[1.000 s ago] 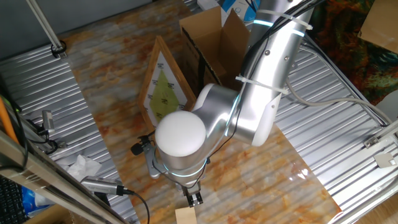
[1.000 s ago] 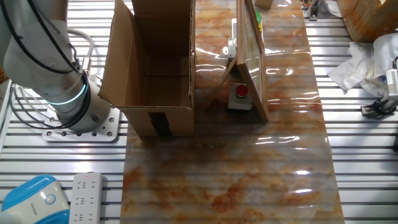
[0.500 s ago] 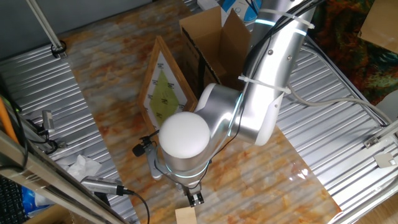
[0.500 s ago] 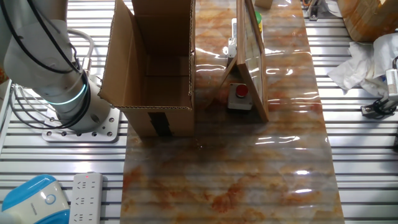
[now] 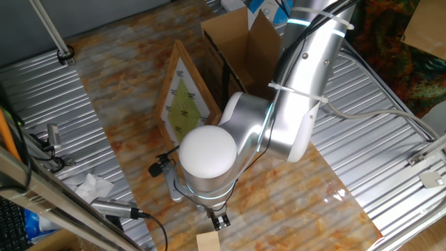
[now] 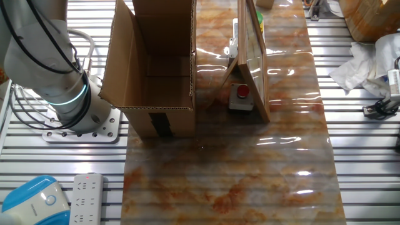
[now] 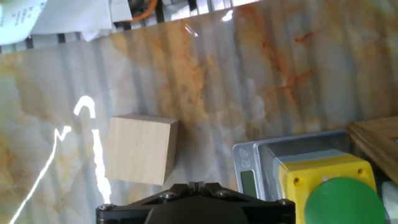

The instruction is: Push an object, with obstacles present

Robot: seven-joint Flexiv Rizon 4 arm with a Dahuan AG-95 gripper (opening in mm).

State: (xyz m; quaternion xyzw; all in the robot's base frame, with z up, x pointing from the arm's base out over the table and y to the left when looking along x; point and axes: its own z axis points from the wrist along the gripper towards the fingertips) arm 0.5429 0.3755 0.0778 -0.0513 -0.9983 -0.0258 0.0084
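Observation:
The object, a plain light-tan wooden cube, lies on the marbled table just ahead and left of my gripper, whose fingertips are pressed together with nothing between them. From the fixed view the gripper hangs just above the cube at the table's near end. Right of the fingers stands the yellow push-button with a green top on its grey base. The wooden-framed board with the yellow-green diamond and the open cardboard box lie behind the arm.
In the other fixed view the cardboard box with black tape and the leaning board split the table lengthwise; a small red-topped device sits at the board's foot. Crumpled paper and cables lie past the table edge.
The arm's elbow has drifted slightly to the right. The gripper stays shut by the cube, which has not visibly moved.

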